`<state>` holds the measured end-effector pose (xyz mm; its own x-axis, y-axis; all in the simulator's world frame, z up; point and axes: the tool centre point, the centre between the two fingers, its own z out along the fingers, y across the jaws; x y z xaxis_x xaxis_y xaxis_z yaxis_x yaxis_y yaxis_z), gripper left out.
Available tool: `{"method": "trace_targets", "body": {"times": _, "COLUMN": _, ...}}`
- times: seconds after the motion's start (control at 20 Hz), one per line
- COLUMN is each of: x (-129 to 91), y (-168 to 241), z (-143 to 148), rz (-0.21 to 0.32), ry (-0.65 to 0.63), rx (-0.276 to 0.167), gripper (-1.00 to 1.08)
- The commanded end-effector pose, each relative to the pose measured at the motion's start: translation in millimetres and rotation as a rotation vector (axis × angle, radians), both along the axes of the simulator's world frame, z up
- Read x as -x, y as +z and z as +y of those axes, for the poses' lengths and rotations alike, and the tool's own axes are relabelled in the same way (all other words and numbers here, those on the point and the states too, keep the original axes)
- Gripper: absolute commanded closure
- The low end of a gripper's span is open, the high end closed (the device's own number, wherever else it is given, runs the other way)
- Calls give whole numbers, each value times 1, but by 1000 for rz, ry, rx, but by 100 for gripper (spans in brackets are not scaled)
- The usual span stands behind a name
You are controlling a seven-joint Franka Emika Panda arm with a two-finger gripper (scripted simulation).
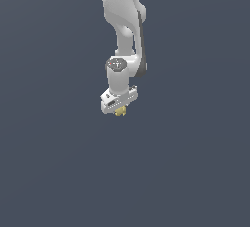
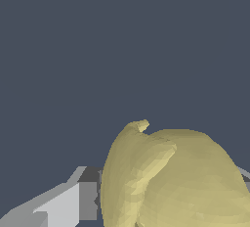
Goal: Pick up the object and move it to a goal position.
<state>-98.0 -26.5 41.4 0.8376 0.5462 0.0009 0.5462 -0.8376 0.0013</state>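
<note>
The object (image 1: 120,111) is a small dull-yellow lumpy thing that peeks out just under the white gripper (image 1: 119,109) in the exterior view. The arm hangs down from the top of that view with the hand pointing down. In the wrist view the object (image 2: 176,182) fills much of the picture as a rounded yellow mass with curved ridged segments, pressed between the grey fingers (image 2: 63,204). The gripper is shut on it. Only a small part of the far finger shows past the object.
A plain dark grey-blue surface (image 1: 58,172) surrounds the arm in both views. No other objects, containers or edges show.
</note>
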Motion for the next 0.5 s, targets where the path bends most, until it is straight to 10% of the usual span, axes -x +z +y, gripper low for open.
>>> {"method": "trace_targets", "body": {"times": 0.0, "x": 0, "y": -1, "z": 1, "rz": 1, "ry": 1, "rx": -1, "gripper": 108}}
{"method": "trace_targets", "body": {"times": 0.45, "x": -4, "y": 12, "z": -5, "rz": 0, "ry": 0, "rx": 0, "gripper": 108}}
